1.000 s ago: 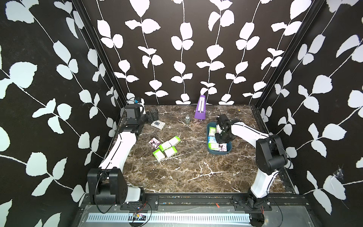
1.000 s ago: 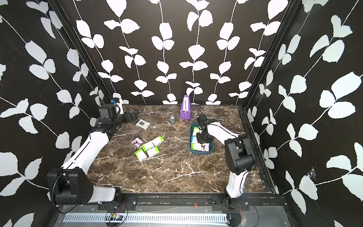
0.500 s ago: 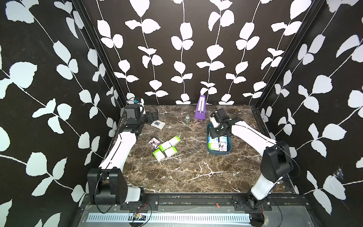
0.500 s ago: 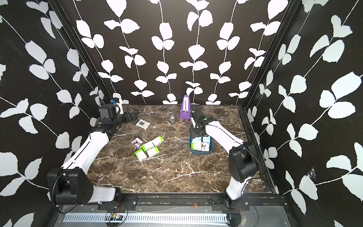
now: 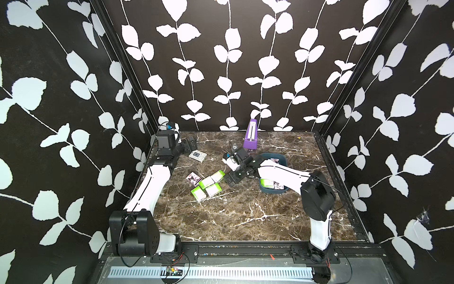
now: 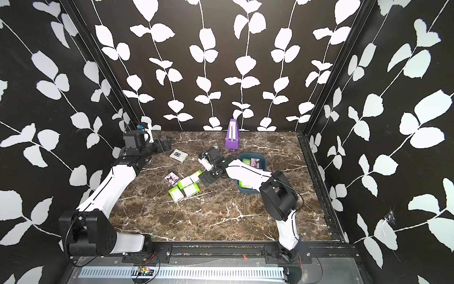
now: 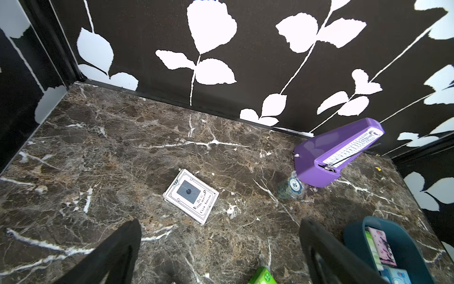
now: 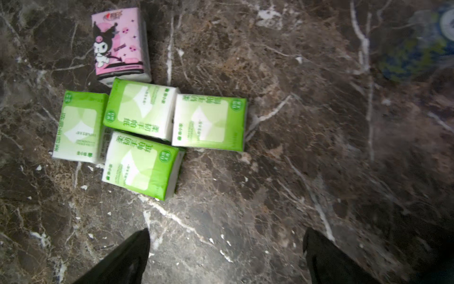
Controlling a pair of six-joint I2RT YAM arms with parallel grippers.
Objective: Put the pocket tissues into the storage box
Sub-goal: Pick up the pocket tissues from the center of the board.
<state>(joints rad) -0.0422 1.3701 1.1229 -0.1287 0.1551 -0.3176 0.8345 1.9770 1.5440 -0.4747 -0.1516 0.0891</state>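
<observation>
Several lime-green pocket tissues (image 5: pixel 207 185) (image 6: pixel 185 186) lie bunched mid-table, with a pink cartoon packet (image 5: pixel 193 177) at their left. The right wrist view shows the green packets (image 8: pixel 142 113) and the pink one (image 8: pixel 120 44) ahead of the fingers. My right gripper (image 5: pixel 232 180) (image 8: pixel 226 258) hangs open and empty just right of the bunch, between it and the teal storage box (image 5: pixel 285 161) (image 6: pixel 264 161). The box holds more packets (image 5: pixel 270 183). My left gripper (image 5: pixel 190 143) (image 7: pixel 221 250) stands open and empty at the back left.
A white playing-card box (image 5: pixel 197 155) (image 7: pixel 191 196) lies in front of the left gripper. A purple metronome (image 5: pixel 251 135) stands at the back wall, a small round chip stack (image 7: pixel 292 188) beside it. Black walls close in three sides.
My right gripper has left the storage box, swung left across the table to the green packets, and opened wide. The left arm has not moved.
</observation>
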